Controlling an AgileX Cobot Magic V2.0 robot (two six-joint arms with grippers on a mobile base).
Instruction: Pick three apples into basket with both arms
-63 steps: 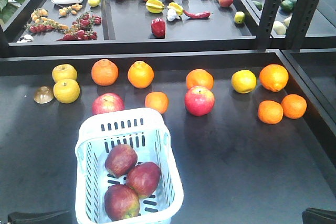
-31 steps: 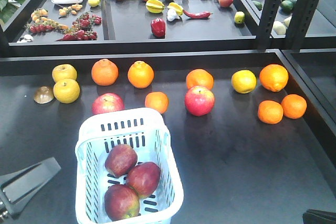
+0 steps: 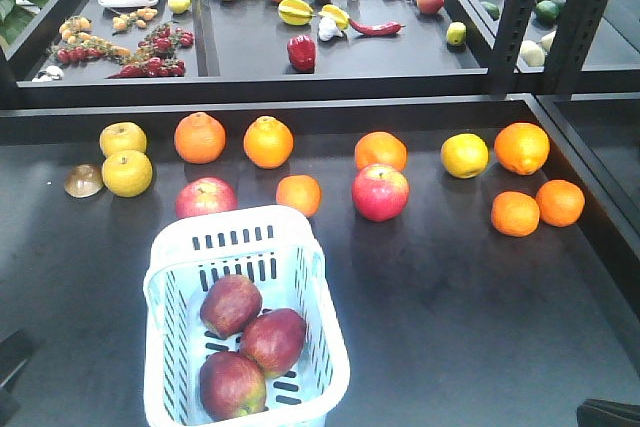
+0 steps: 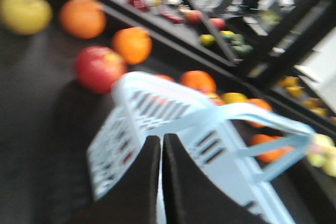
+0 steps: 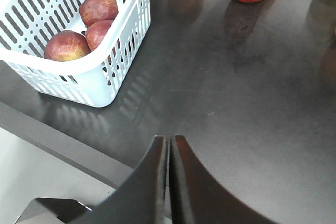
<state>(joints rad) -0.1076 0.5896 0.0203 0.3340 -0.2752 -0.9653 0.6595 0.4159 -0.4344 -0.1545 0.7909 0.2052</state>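
Apples (image 3: 245,347) in basket (image 3: 180,247), handle (image 4: 247,113) wrist-view only

Bright, even light throughout; only the left wrist view is motion-blurred.

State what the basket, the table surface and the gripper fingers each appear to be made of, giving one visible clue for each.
Basket: pale moulded plastic, judging by its thin slotted walls and slight gloss.
Table surface: dark, smooth sheet, perhaps laminate or coated board; it shows soft reflections of the fruit.
Right gripper fingers: matte black, probably plastic or rubber; no shine shows.
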